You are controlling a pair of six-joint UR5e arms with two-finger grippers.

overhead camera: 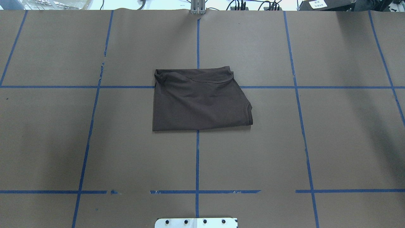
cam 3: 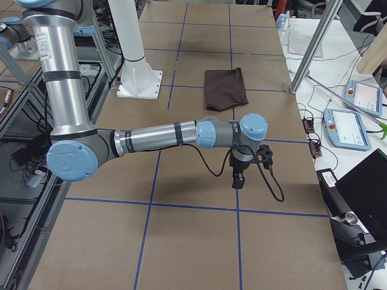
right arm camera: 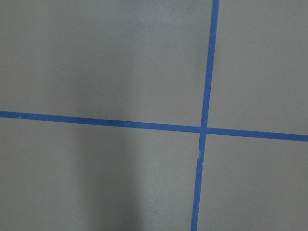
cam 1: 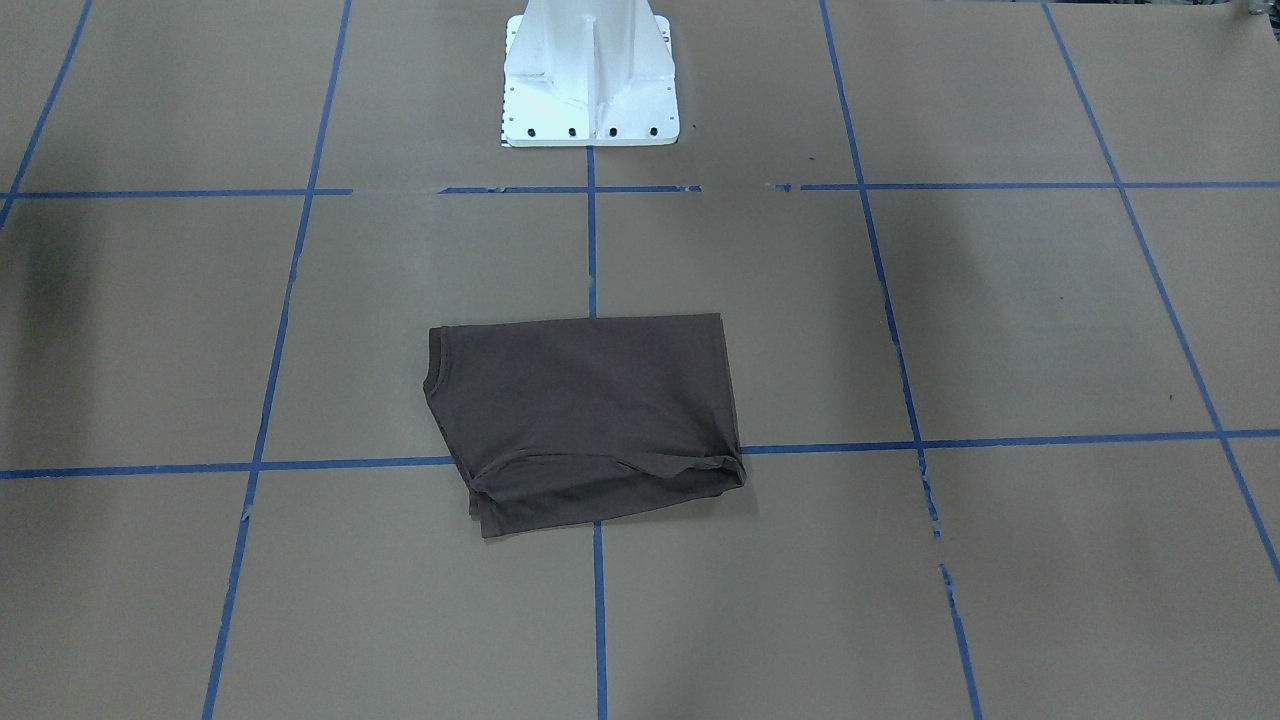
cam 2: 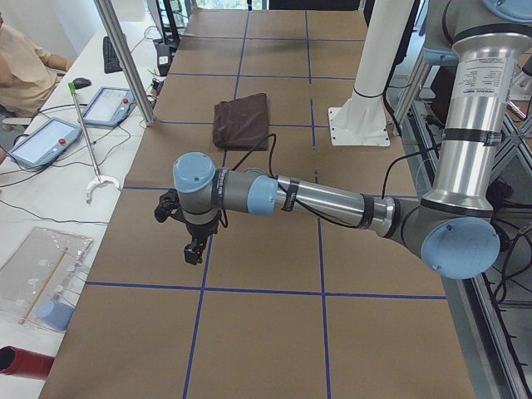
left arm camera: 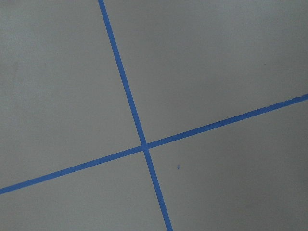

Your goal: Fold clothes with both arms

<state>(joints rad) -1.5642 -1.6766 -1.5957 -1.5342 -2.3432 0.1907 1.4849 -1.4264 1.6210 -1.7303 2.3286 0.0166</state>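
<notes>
The clothes are one dark brown T-shirt point(cam 1: 585, 420), folded into a compact rectangle at the middle of the table point(overhead camera: 199, 101). It lies flat, with a rumpled fold along its far edge in the overhead view. It also shows small in both side views point(cam 2: 242, 120) point(cam 3: 225, 89). My left arm point(cam 2: 324, 199) reaches out over bare table, well away from the shirt, with its gripper point(cam 2: 193, 249) pointing down. My right arm point(cam 3: 157, 138) does the same at the other end, gripper point(cam 3: 237, 180) pointing down. Whether either gripper is open or shut, I cannot tell. Both wrist views show only brown paper and blue tape.
The white pedestal base point(cam 1: 590, 80) stands behind the shirt. Blue tape lines point(overhead camera: 197, 158) grid the brown table cover. Teach pendants point(cam 2: 46, 140) point(cam 3: 346, 128) and cables lie on the side bench. A person point(cam 2: 21, 66) sits there. A metal post point(cam 2: 125, 58) rises at the table edge.
</notes>
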